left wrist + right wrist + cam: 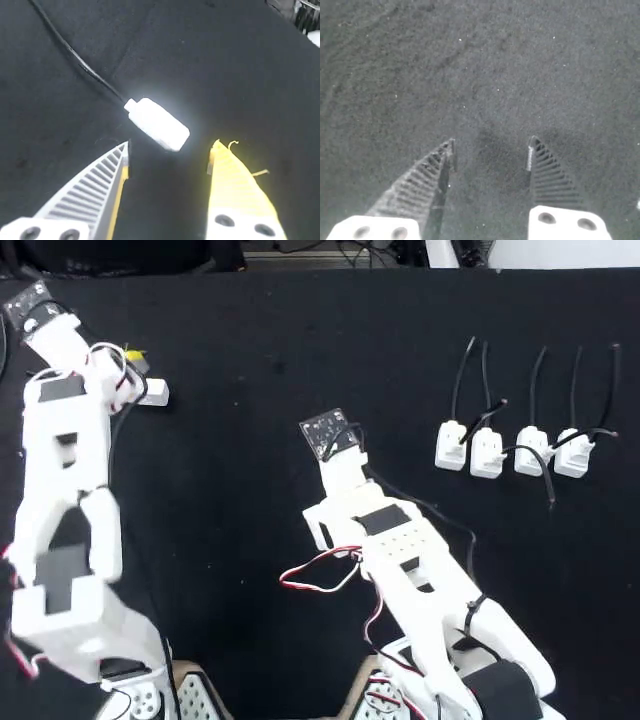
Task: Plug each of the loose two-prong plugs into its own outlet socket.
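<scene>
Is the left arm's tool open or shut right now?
Open. The left tool has its fingers spread apart, and the white plug lies ungripped on the black cloth by their tips.

A matte black cloth-covered surface (230, 360) takes up nearly the whole high view. Its weave is finely grained and flecked with pale lint in the right wrist view, and soft creases run across it in the left wrist view. Beyond its far edge a thin strip of the room shows: a dark bulky shape (120, 254) at 11 o'clock, a tangle of dark cables (365, 250) over a grey floor (290, 254) at 12 o'clock, and a flat white panel (560, 252) at 1 o'clock.
</scene>
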You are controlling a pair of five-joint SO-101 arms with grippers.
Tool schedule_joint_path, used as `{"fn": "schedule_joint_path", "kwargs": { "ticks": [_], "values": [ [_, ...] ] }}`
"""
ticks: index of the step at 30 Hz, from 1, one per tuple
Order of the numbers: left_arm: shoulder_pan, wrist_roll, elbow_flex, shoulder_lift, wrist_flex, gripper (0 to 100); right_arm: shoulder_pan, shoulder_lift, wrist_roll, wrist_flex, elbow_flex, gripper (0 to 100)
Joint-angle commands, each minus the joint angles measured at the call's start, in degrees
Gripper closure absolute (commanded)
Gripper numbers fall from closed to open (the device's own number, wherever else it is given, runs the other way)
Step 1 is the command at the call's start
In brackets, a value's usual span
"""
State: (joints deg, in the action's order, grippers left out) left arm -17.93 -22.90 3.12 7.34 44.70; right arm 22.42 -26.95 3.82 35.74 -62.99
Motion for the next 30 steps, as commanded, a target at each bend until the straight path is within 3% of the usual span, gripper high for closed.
{"fn": "schedule_joint_path", "kwargs": {
  "ticks": [1, 9, 18, 30],
  "values": [
    [1.1, -6.59, -9.45, 7.65, -0.35, 74, -0.26, -1.89, 0.53, -1.14, 0.48, 78.6],
    [2.07, -9.67, -20.44, 20.22, -0.09, 74, -0.26, -1.89, 0.53, -1.14, 0.48, 78.6],
    [1.45, -9.67, -32.75, 31.74, 9.14, 74, -0.26, -1.98, 0.53, -1.14, 0.48, 78.6],
    [-2.59, -9.67, -49.1, 35.16, 35.6, 74, -0.26, -1.89, 0.53, -1.14, 0.48, 78.6]
  ]
}}
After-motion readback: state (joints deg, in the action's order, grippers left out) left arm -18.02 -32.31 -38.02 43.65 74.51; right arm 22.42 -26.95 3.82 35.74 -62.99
